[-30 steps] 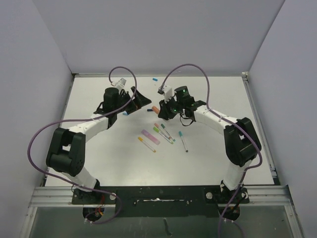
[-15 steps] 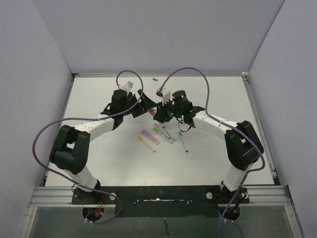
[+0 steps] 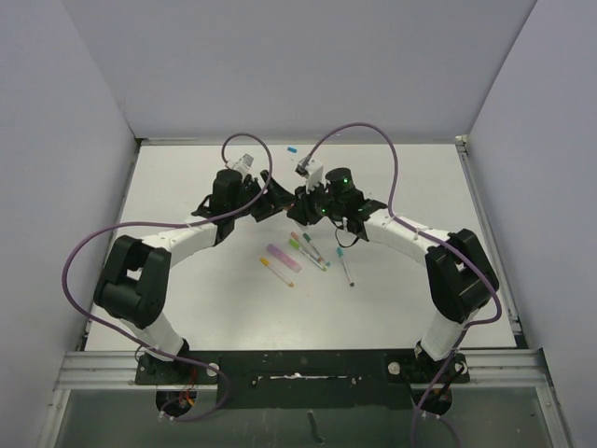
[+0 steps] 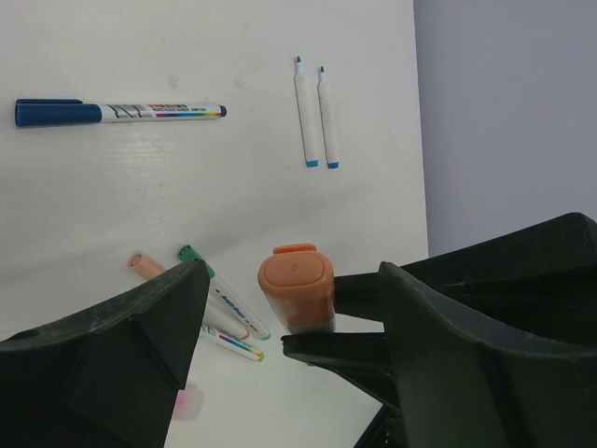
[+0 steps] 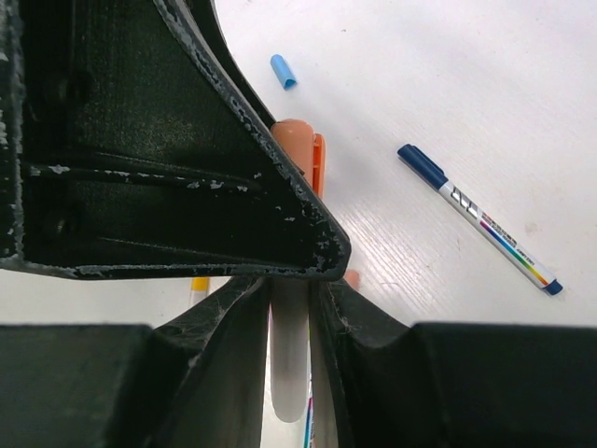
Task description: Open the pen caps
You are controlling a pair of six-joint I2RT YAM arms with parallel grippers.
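One highlighter (image 4: pixel 297 297) clamped by right end effector (image 5: pixel 291 294), left end effector (image 4: pixel 291 273) spread around it

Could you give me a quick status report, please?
Right gripper, jaws shut on orange highlighter. Left gripper, jaws open, straddling its cap, not touching. Cap on. Nothing blocking.

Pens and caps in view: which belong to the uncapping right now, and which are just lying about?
In hand:
orange highlighter
right gripper, shut on its barrel
left gripper, open around its orange end

Lying about:
dark-blue capped pen
two uncapped blue-tipped pens
loose blue cap
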